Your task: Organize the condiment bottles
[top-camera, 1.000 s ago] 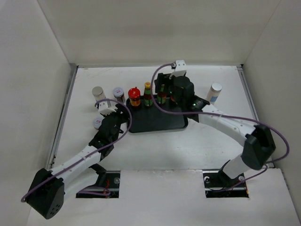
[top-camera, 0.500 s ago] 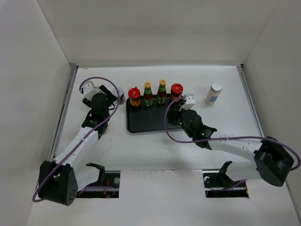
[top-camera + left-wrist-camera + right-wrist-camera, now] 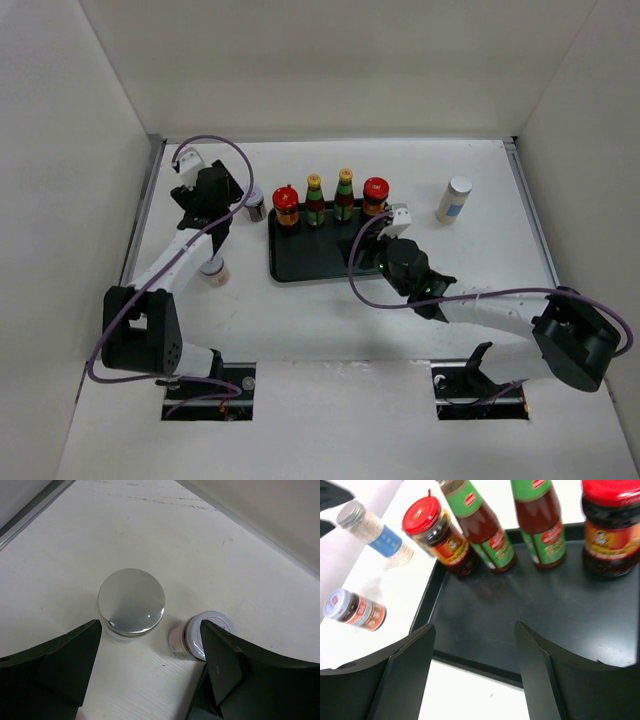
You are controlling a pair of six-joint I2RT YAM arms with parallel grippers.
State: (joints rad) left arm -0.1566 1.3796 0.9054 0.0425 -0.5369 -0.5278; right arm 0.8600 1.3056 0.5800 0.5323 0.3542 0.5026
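Two red-capped dark jars (image 3: 286, 205) (image 3: 376, 193) and two green yellow-capped bottles (image 3: 315, 200) (image 3: 345, 195) stand in a row at the back of the black tray (image 3: 310, 262). My right gripper (image 3: 378, 248) (image 3: 474, 627) is open and empty, low over the tray's near edge (image 3: 470, 662). My left gripper (image 3: 222, 205) (image 3: 150, 630) is open and empty above a silver-lidded white cylinder (image 3: 131, 600), which the arm hides in the top view. A grey-lidded jar (image 3: 207, 635) (image 3: 255, 203) stands by its right finger. A second white cylinder (image 3: 455, 198) stands far right.
Another small grey-lidded jar (image 3: 213, 270) stands on the table left of the tray, beside my left arm. The right wrist view shows the left white cylinder (image 3: 375, 532) and a grey-lidded jar (image 3: 355, 611) off the tray's left side. White walls enclose the table.
My right gripper has pulled back from the bottle row to the tray's near edge, leaving the right red-capped jar standing there. My left arm has swung to the far left, over the cylinder and jar.
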